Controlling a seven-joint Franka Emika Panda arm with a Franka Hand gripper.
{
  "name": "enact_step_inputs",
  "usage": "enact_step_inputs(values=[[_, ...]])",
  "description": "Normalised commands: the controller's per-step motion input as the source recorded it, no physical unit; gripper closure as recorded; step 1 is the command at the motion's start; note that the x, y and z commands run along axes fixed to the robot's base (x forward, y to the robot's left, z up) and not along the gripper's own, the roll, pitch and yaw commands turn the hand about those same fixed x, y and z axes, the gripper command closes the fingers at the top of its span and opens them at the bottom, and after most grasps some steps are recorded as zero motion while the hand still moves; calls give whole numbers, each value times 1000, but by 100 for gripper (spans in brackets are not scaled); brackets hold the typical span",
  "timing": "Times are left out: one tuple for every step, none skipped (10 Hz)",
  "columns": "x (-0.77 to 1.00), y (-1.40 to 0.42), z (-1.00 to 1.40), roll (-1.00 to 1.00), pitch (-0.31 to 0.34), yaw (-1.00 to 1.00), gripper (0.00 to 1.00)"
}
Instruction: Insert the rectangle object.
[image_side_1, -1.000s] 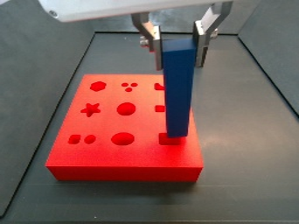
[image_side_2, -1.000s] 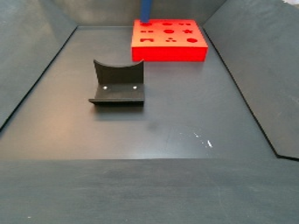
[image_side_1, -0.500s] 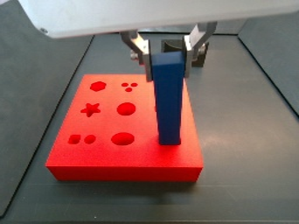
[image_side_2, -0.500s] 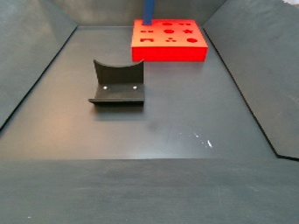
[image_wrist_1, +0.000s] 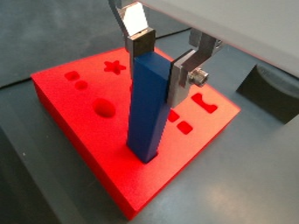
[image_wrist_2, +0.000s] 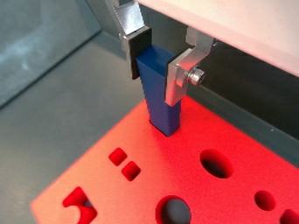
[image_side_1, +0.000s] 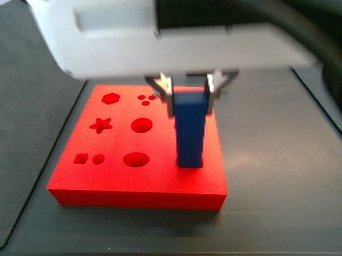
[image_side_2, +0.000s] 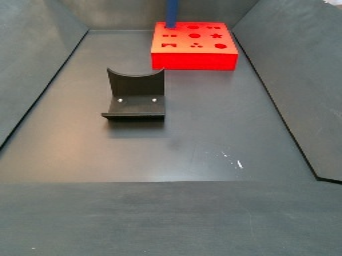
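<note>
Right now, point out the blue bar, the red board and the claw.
blue bar (image_wrist_1: 147, 109), a wrist view, middle of its front face
red board (image_side_1: 114, 180), a side view, bare top near the front edge
claw (image_wrist_2: 162, 56), a wrist view, between its fingertips, at the bar's top

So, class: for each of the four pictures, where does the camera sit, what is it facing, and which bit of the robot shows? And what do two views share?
Wrist view: rides above the tool, looking down at the blue bar standing on the red board; silver fingers show.
Wrist view: same mount, other side of the tool; fingers show.
Side view: close by the board, the bar upright; blurred arm and the tool show.
Side view: far across the floor, past the dark holder; the tool is cut off.
All share the red board.
</note>
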Motion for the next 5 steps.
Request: enact_step_inputs(values=[[443, 0, -669, 0, 296, 0, 100], [434, 0, -669, 0, 293, 0, 100], [89, 0, -337, 0, 41, 17, 100], [0, 0, 0, 0, -19, 0, 100], [0, 0, 0, 0, 0, 0, 100]])
